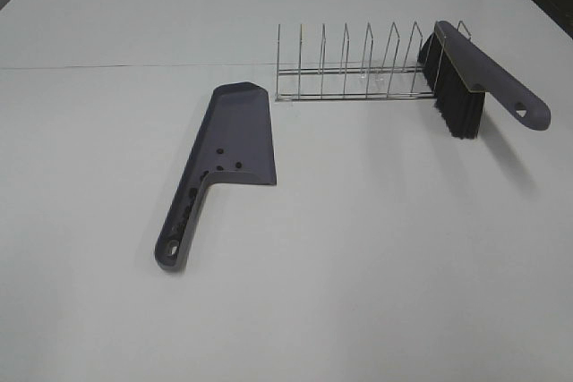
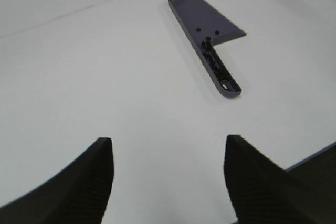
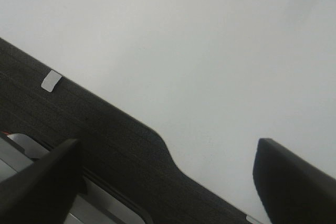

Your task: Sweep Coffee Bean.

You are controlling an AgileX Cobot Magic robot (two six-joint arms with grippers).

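coffee beans (image 1: 204, 174) dot the dustpan (image 1: 235, 136), strung along its handle; both grippers (image 2: 168, 182) (image 3: 168, 182) gape.

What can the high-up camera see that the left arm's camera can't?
Only the high camera shows the whole brush with black bristles, leaning on the end of the wire rack. Only the left wrist camera shows the left gripper, its fingers wide apart, holding nothing. Both show the grey dustpan lying flat on the white table, with small dark coffee beans in its handle channel. The left wrist camera catches just a corner of the rack.
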